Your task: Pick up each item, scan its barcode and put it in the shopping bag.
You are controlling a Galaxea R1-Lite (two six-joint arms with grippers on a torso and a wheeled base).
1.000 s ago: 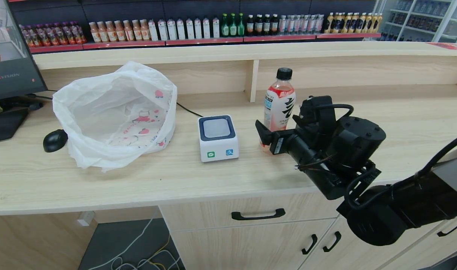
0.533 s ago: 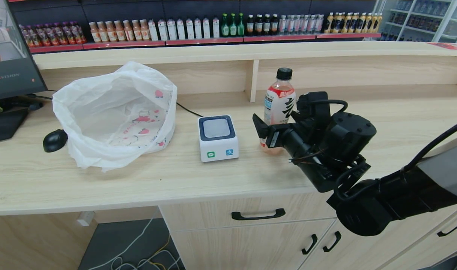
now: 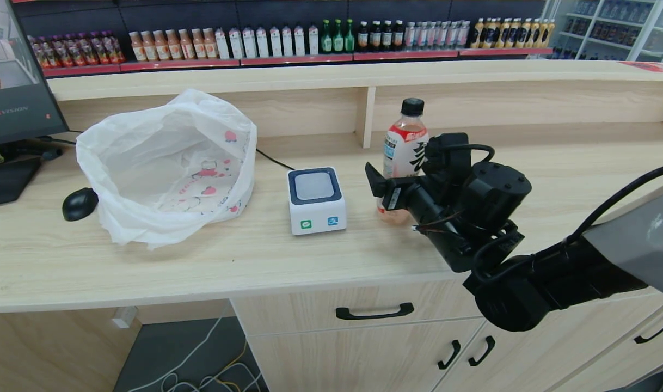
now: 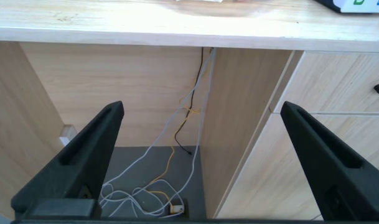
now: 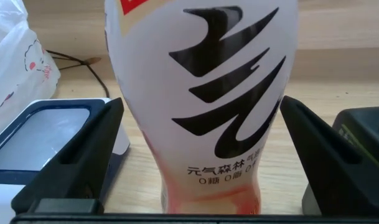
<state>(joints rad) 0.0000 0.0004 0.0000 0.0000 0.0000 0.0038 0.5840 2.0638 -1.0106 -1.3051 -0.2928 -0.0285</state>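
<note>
Head view has the bottle (image 3: 405, 147) standing upright on the desk (image 3: 255, 261), just to the right of the white scanner (image 3: 316, 198), black cap on top and a pinkish drink showing at its base. The right claw (image 5: 198, 155) is level with the bottle's lower half and spread wide. In the right wrist view its two black fingers (image 5: 71, 162) stand one on each side of the bottle with a gap of bare desk visible between each finger and the label, so nothing is pinched. The shopping bag (image 3: 165, 163), white plastic with small red prints, sits open-mouthed on the desk to the left of the scanner. A black mouse (image 3: 80, 203) lies just beside the bag's left edge, and a monitor (image 3: 13, 92) stands at the far left. A dark cable (image 3: 271, 159) runs from behind the bag toward the scanner. Behind the desk, a shelf (image 3: 309, 57) carries a long row of drinks. The left claw (image 4: 201, 155) is also spread, holding nothing, and hangs just in front of the desk's edge, about level with its top, facing the open recess where loose wires (image 4: 158, 180) trail on the floor.
</note>
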